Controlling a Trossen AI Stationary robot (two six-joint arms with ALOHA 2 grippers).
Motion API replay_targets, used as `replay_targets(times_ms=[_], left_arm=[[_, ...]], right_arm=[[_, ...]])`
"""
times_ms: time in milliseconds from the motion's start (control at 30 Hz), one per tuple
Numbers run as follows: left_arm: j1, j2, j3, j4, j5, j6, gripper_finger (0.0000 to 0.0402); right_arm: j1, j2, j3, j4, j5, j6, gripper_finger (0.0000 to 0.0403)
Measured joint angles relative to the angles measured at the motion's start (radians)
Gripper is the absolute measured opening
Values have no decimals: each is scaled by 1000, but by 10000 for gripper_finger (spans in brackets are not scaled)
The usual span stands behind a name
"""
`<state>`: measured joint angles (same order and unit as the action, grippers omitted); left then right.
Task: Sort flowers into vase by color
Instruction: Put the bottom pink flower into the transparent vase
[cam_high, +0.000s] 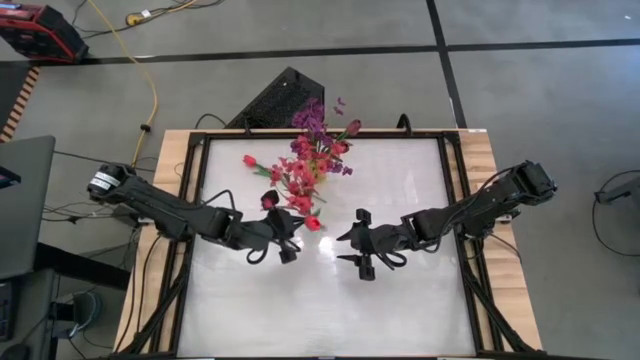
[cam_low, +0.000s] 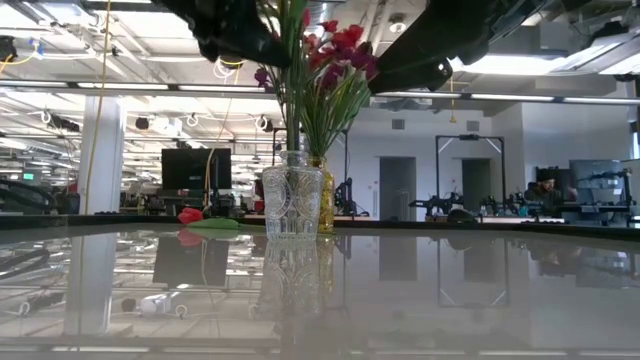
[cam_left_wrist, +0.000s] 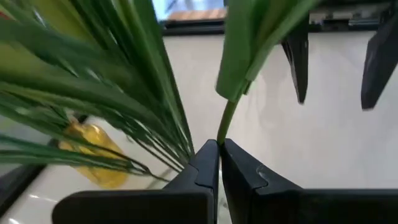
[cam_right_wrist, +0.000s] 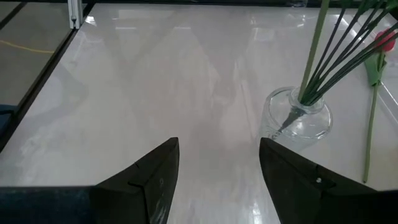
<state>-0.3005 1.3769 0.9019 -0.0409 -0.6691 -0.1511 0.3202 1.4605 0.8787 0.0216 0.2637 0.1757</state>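
Observation:
A clear glass vase (cam_right_wrist: 297, 116) holds several green stems, and a yellow vase (cam_left_wrist: 94, 151) stands beside it. Their red-pink and purple flowers (cam_high: 318, 150) spread over the table's far middle. My left gripper (cam_left_wrist: 219, 144), just near-left of the vases (cam_high: 290, 243), is shut on one thin green flower stem that bears a broad leaf (cam_left_wrist: 249, 43); its blossom is outside the wrist view. A red tulip (cam_low: 190, 214) lies flat on the table, left of the vases. My right gripper (cam_right_wrist: 217, 146) hangs open over the table's middle (cam_high: 352, 238) with nothing between its fingers. My left gripper pinches the single green stem (cam_left_wrist: 222, 129) between its two fingertips, below the stem's broad leaf. The fingers lie across the stem, which rises away from them toward the leaf. The stem's lower part is hidden by the fingers.
The white tabletop (cam_high: 400, 300) has bare room in its near half and to the right. A dark frame (cam_high: 455, 200) borders the work area. A black box (cam_high: 280, 100) stands behind the far edge. The bunched stems (cam_left_wrist: 124, 81) fan out close to my left gripper.

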Motion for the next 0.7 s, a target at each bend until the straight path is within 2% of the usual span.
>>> replay_targets(times_ms=[167,300,433,700], left_arm=[[21,0,-23,-3,52,-30,0],[29,0,-23,-2,124,-10,0],[29,0,-23,-20,148,12,4],[33,-3,-23,-34,152,31,78]], right_arm=[[1,0,0,-1,-1,0,249],[1,0,0,-1,-1,0,249],[1,0,0,-2,-2,0,249],[1,0,0,-2,-2,0,249]])
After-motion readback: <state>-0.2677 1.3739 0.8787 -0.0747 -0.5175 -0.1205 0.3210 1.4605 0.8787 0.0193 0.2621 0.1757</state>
